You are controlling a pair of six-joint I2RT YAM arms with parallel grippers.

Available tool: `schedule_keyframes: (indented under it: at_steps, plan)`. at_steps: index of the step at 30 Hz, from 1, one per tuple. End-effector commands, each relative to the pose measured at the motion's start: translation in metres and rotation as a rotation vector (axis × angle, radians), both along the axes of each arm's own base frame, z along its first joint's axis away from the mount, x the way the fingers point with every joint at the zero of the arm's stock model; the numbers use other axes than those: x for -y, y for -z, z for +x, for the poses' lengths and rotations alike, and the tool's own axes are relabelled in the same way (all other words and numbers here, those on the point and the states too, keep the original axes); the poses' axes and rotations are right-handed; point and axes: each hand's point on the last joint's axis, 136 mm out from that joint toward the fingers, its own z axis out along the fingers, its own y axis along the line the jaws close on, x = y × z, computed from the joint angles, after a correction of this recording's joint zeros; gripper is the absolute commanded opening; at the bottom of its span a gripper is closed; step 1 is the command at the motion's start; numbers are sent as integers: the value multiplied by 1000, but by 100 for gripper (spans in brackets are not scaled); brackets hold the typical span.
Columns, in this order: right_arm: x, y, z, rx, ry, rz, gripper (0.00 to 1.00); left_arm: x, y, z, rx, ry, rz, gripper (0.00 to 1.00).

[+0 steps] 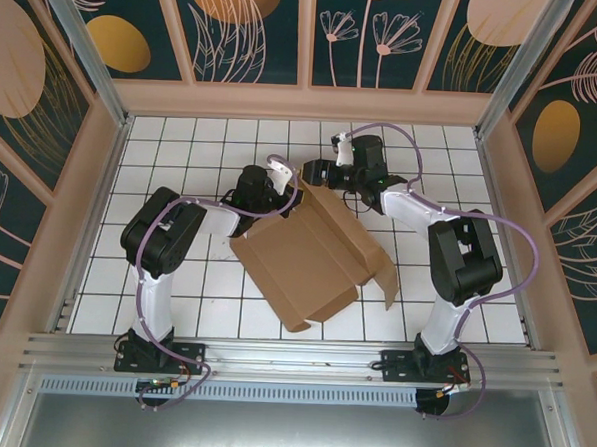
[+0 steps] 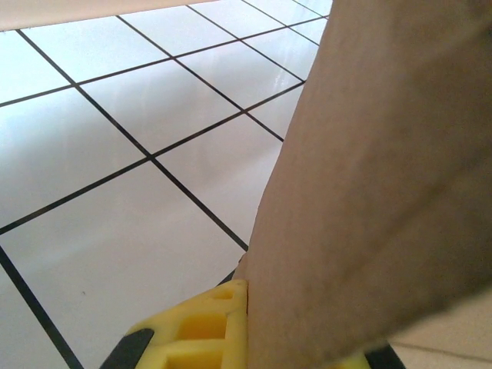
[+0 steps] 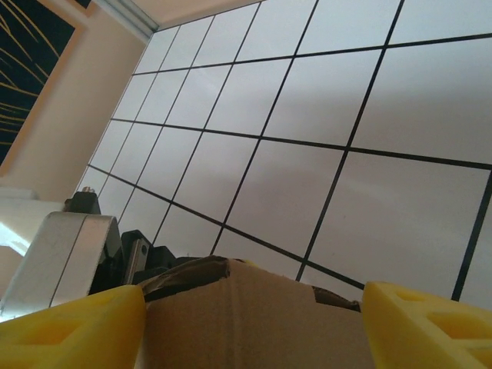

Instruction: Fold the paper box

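Plain brown corrugated cardboard box (image 1: 312, 254) lies mid-frame, its long axis running upper left to lower right. Your left gripper (image 1: 283, 197) clamps its upper flap. Your right gripper (image 1: 307, 176), just above, straddles the flap with jaws spread wide.

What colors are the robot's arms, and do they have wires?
Both arms, the left arm and right arm, are white tubes with chunky black joints. A thin purple cable loops along each one. The gripper fingers are bright yellow blocks with hollow cut-outs.
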Motion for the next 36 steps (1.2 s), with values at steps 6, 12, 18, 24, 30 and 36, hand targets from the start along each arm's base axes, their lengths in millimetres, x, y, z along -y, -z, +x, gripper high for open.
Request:
schedule_keyframes:
  at_steps: [6,12,18,24,30,36]
  plan:
    - [11,43,-15,-135,14,-60,64,8,-11,1,34,19,-42,10]
    - [20,54,-16,-159,22,-120,54,6,-11,6,23,-18,-48,42]
    - [15,49,-26,-168,-25,-81,55,11,-21,13,13,-30,-101,49]
    - [3,38,-35,-191,-94,27,55,30,-23,6,-2,85,-151,41]
    - [6,33,-35,-189,-97,48,56,33,-7,0,-13,113,-89,2]
    - [13,33,-32,-190,-79,45,56,27,-7,2,-2,79,-68,0]
